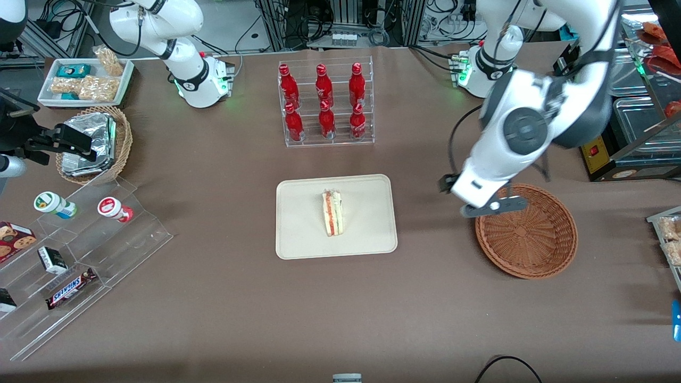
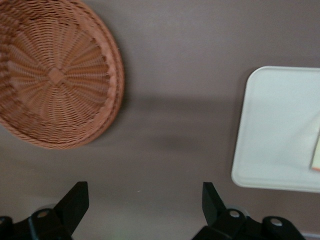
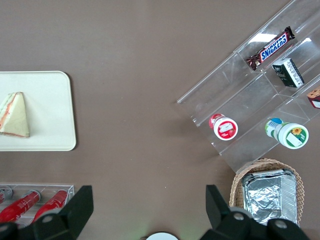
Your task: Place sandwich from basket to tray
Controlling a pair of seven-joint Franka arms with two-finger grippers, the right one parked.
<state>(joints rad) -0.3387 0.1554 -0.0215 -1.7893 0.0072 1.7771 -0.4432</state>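
Observation:
The sandwich, a wrapped white wedge with red and green layers, lies on the cream tray in the middle of the table. The right wrist view shows the same sandwich on the tray. The reddish-brown wicker basket sits toward the working arm's end and holds nothing. My gripper hovers beside the basket's rim on the side facing the tray. In the left wrist view the gripper is open over bare tablecloth, between the basket and the tray, with nothing between its fingers.
A clear rack of red bottles stands farther from the front camera than the tray. Toward the parked arm's end are a stepped acrylic shelf of snacks, a paler wicker basket of foil packets and a white snack tray.

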